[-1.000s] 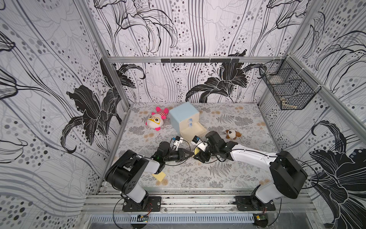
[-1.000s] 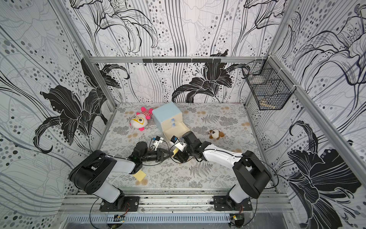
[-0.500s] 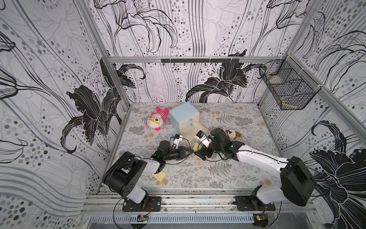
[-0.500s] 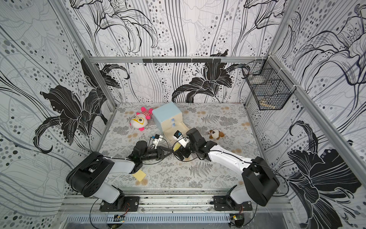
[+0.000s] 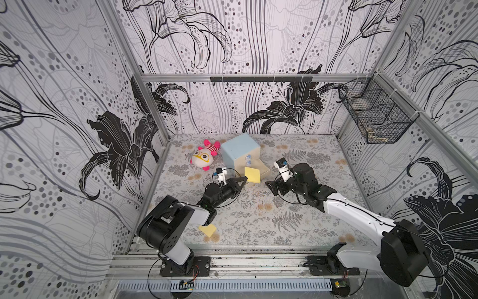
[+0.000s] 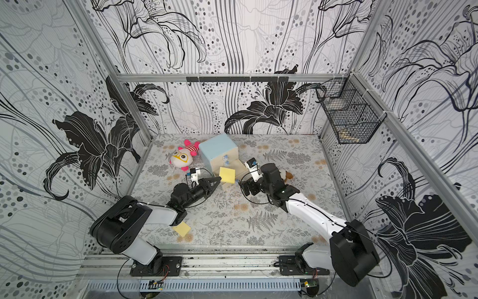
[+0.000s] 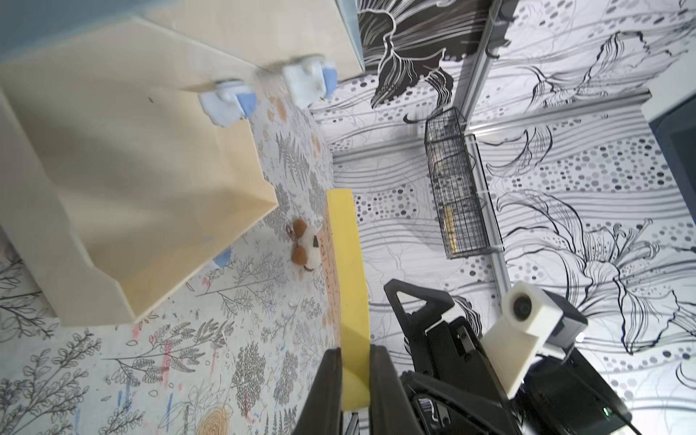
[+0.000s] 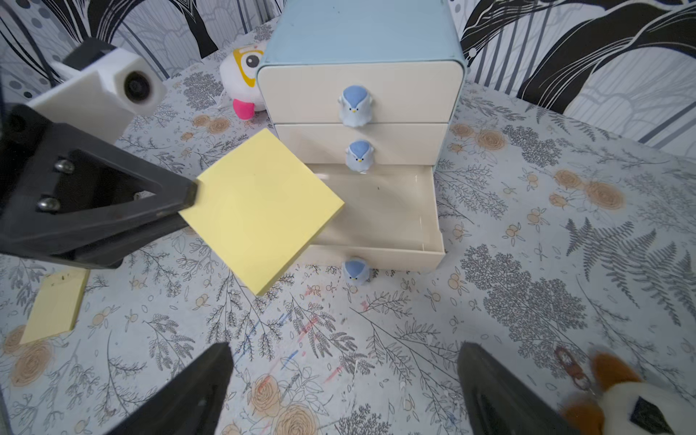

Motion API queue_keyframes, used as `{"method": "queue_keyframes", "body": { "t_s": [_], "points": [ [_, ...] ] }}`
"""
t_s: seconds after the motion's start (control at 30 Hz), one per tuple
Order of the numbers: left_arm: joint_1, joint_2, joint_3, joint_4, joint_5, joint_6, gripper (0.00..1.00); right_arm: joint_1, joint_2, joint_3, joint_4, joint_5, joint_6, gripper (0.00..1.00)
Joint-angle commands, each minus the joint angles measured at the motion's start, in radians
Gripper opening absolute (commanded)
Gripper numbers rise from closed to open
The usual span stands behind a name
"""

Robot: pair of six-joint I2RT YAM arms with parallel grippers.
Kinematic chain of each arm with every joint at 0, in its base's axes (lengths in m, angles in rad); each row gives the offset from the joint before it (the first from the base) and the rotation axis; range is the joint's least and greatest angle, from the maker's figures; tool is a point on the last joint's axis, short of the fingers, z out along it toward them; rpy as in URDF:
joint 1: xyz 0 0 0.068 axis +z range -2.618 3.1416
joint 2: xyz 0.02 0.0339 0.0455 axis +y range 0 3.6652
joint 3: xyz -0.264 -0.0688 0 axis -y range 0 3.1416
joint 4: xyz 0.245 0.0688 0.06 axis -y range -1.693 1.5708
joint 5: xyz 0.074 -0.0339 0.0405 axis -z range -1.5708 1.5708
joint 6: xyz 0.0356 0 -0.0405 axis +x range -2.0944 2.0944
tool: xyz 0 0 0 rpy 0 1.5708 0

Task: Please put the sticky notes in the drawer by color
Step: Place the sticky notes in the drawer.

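My left gripper (image 5: pixel 244 178) (image 7: pixel 356 354) is shut on one corner of a yellow sticky-note pad (image 5: pixel 252 174) (image 8: pixel 260 211), holding it in the air just in front of the drawer chest (image 5: pixel 239 152) (image 8: pixel 361 37). The chest's bottom drawer (image 8: pixel 376 211) is pulled out and looks empty; the two upper drawers are shut. A second yellow pad (image 5: pixel 207 229) (image 8: pixel 54 305) lies flat on the table near the left arm's base. To the right of the chest, my right gripper (image 5: pixel 270 186) (image 8: pixel 342 350) stands open and empty, facing the open drawer. No other sticky notes show.
A pink-and-white plush (image 5: pixel 204 159) lies left of the chest. A small brown-and-white plush (image 6: pixel 285 175) (image 8: pixel 621 395) sits close beside the right wrist. A wire basket (image 5: pixel 377 116) hangs on the right wall. The patterned table (image 5: pixel 258 220) is walled on three sides.
The right gripper opened wide and drew back to the right, away from the yellow pad. The left gripper kept the pad and moved it closer to the open drawer.
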Motion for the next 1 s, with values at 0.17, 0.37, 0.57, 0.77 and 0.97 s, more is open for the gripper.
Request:
{"method": "queue_keyframes", "body": {
  "t_s": [0.17,0.37,0.57,0.77,0.97],
  "points": [
    [-0.009,0.034,0.029,0.001,-0.165,-0.114,0.0,-0.009,-0.007,-0.035,0.025,0.022,0.018,0.99],
    [-0.01,0.082,0.132,-0.16,-0.132,-0.095,0.0,-0.012,0.008,-0.04,0.031,0.016,0.019,0.99],
    [-0.017,0.103,0.194,-0.295,-0.135,-0.091,0.0,-0.016,0.002,-0.051,0.03,0.024,0.018,0.99],
    [-0.021,0.127,0.233,-0.373,-0.15,-0.092,0.0,-0.019,0.0,-0.065,0.035,0.028,0.018,0.99],
    [-0.023,0.151,0.279,-0.435,-0.178,-0.093,0.01,-0.02,-0.005,-0.073,0.036,0.03,0.016,0.99]
  ]
}}
